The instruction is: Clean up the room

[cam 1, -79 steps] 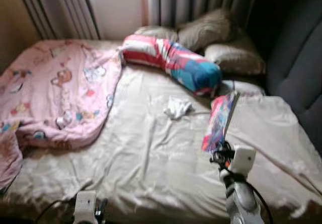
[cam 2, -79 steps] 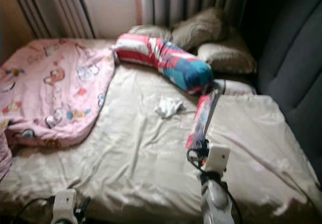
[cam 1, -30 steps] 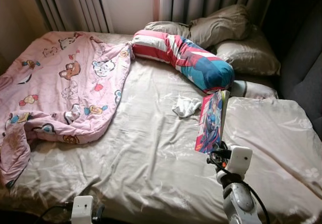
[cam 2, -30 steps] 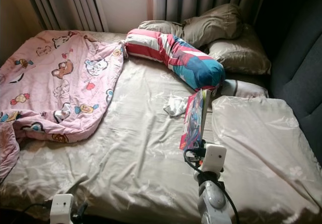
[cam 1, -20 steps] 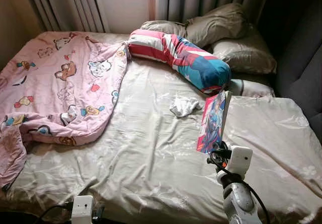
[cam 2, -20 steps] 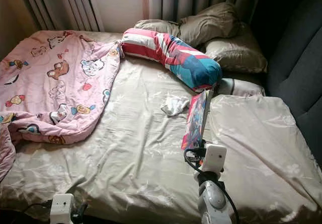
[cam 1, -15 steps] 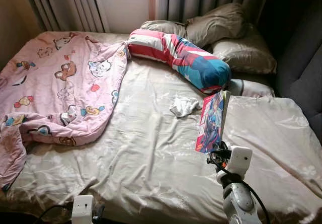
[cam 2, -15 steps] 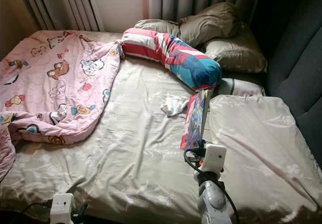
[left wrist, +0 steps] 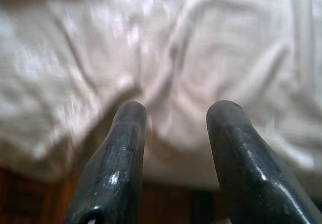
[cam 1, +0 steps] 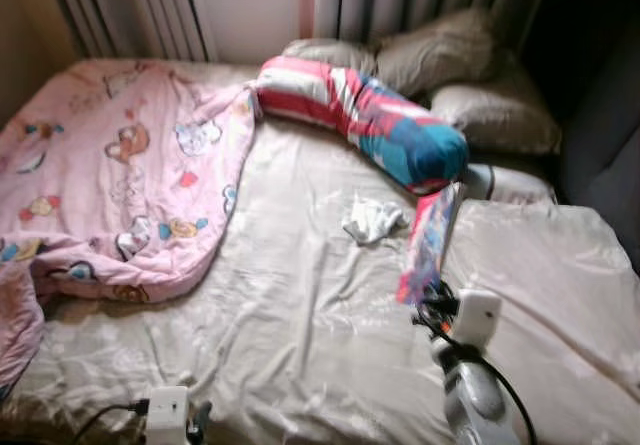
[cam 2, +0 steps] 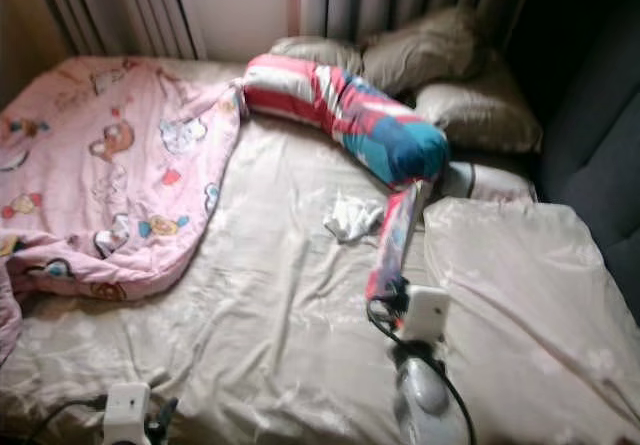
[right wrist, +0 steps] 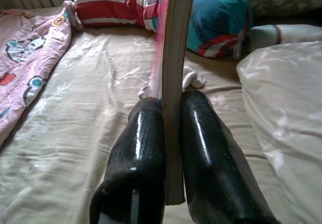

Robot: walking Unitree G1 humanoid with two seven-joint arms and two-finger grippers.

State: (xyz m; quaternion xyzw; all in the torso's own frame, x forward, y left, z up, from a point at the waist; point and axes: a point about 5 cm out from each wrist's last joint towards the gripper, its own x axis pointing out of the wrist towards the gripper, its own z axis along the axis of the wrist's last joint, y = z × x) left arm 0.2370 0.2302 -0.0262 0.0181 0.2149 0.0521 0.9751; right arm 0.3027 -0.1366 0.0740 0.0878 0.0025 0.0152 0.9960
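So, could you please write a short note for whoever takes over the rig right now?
Right claw: shut on a book, held upright above the bed.
Left claw: open, holding nothing, low at the bed's near edge.
On the bed: a white sock beside the book, a pink blanket bunched on the robot's left, a striped bolster by the pillows.
Done: book picked up.
Left: put the book away, collect the sock, probably straighten the blanket.
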